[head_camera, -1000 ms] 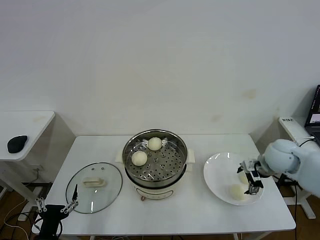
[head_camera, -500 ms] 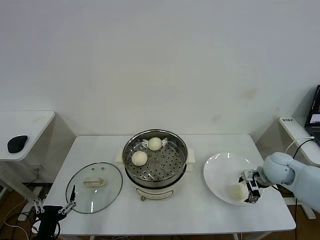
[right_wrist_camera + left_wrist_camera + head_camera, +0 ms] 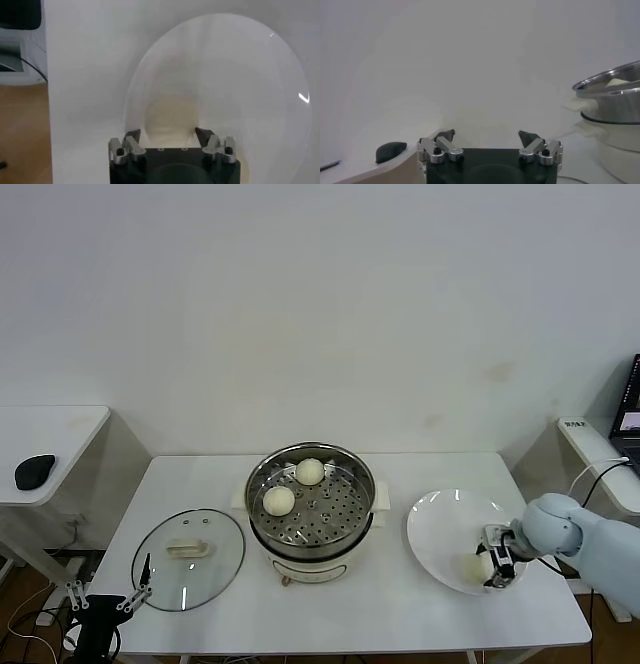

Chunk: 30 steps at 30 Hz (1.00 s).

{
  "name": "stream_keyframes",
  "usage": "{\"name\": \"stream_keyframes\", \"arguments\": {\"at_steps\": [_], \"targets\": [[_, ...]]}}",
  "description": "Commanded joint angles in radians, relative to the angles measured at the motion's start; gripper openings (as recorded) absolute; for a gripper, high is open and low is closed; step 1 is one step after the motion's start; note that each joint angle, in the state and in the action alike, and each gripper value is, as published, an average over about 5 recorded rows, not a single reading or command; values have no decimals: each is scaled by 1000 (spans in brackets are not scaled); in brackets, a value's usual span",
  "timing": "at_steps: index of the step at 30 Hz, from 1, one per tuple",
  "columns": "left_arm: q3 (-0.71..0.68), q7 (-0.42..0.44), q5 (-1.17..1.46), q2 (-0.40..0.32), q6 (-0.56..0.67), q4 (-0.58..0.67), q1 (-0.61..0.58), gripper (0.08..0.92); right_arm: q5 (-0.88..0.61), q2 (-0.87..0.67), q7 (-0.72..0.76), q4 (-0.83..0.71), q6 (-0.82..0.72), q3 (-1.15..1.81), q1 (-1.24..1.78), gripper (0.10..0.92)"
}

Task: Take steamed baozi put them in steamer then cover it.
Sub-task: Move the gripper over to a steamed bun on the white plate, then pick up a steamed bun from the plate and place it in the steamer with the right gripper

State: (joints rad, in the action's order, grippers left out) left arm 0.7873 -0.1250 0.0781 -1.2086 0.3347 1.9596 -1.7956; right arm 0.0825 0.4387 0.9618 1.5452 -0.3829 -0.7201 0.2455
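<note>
— Where's the left gripper [image 3: 110, 602]?

— Parked well above the table's front-left corner, jaws apart, just before the glass cover [image 3: 188, 558] lying flat on the table [image 3: 360, 609].

— And the right gripper [image 3: 497, 560]?

— Down on the white plate [image 3: 440, 524], jaws spread around a baozi [image 3: 172, 119]. Farther back, the steamer [image 3: 311, 509] holds two more buns [image 3: 279, 500].

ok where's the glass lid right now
The glass lid lies flat on the table's left side in the head view, just left of the steamer, off the pot.
</note>
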Motion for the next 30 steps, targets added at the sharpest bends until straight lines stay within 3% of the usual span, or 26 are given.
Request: {"name": "stream_keyframes", "arguments": {"at_steps": [1, 11, 18, 30], "targets": [[1, -1, -2, 2, 5, -7, 1, 823, -9, 4, 13, -14, -2, -3, -16, 608], [-6, 1, -2, 7, 4, -7, 17, 823, -127, -1, 47, 11, -19, -75, -284, 585], [-8, 0, 1, 16, 4, -5, 22, 823, -261, 36, 72, 28, -28, -265, -652, 586], [0, -3, -7, 12, 14, -5, 11, 823, -391, 316, 21, 99, -21, -478, -983, 586]]}}
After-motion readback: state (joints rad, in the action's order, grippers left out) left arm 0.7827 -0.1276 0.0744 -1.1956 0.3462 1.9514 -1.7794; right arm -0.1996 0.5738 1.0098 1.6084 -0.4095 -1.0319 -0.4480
